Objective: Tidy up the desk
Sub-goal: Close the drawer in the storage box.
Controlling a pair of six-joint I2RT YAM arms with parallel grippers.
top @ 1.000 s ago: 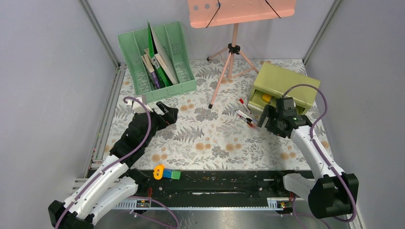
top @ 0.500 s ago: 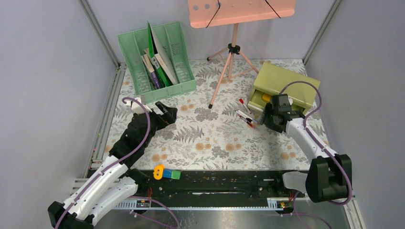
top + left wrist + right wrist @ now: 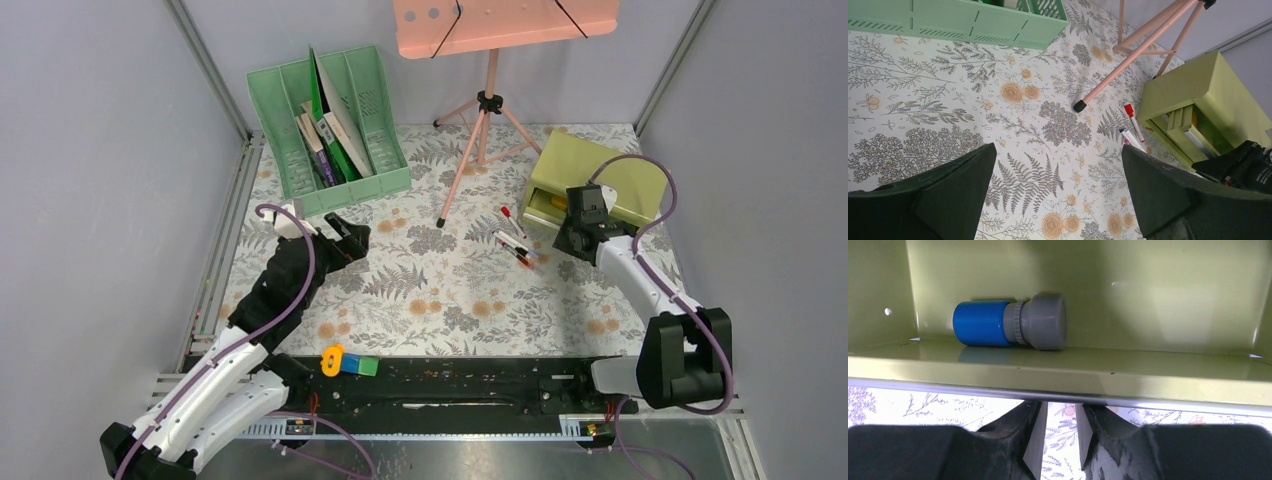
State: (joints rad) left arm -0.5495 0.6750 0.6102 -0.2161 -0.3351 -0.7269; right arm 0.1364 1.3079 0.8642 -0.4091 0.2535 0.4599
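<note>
Right wrist view puts your right jaws up against the front lip of the open drawer [image 3: 1063, 371]. They are narrowed to a slit, with only cloth showing between them and nothing held. Whether the tips touch the lip or sit just beneath it cannot be told. Inside the drawer, a blue cylinder with a grey cap [image 3: 1010, 322] lies on its side against the front.

The table [image 3: 440, 290] spans the whole floor of the cell between the rails, under both arms. Your left jaws stand wide and empty above it, near the green file rack [image 3: 330, 130] and well apart from the drawer box [image 3: 610, 165].

Findings, as judgement only:
- Several markers [image 3: 515, 243] lie loose on the cloth just beside the box. Closing the drawer now would leave them out.
- The jaws sit low on the lip. A push from there may slip under it, or shove the whole box across the cloth and ruck it.
- The cylinder is free to roll, so a sharp push or pull on the drawer would likely send it along the drawer floor.
- The foot of the pink stand [image 3: 1079, 106] rests near the markers. A careless sweep toward them could knock it.
</note>
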